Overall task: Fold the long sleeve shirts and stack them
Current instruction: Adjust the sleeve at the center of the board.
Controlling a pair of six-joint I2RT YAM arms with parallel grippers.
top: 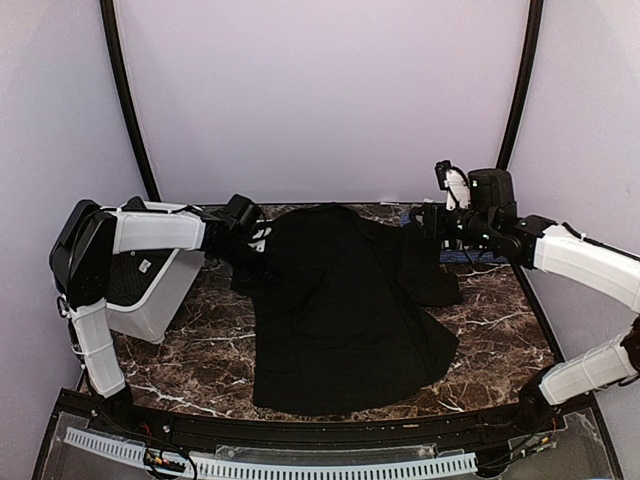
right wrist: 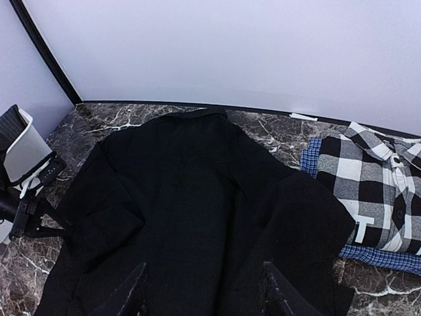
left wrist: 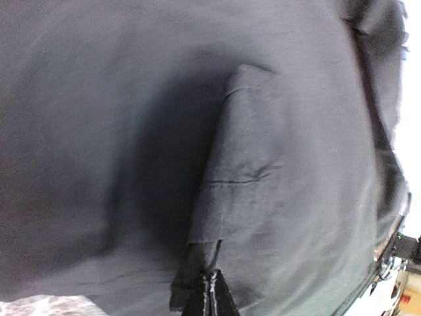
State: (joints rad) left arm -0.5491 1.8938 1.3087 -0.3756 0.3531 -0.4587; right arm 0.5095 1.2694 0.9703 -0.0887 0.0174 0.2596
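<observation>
Pressed together, the 2 jaws of the left gripper (left wrist: 210, 295) pinch a raised fold of the black shirt (top: 340, 310) near its left edge. On the other side, the jaws of the right gripper (right wrist: 205, 293) stand apart just above the shirt's right sleeve. That shirt lies spread and rumpled across the middle of the dark marble table (top: 200, 365). A checked shirt (right wrist: 375, 191) with blue edging lies at the far right, touching the black sleeve. A white bin (top: 150, 300) sits at the left, beside the left arm.
</observation>
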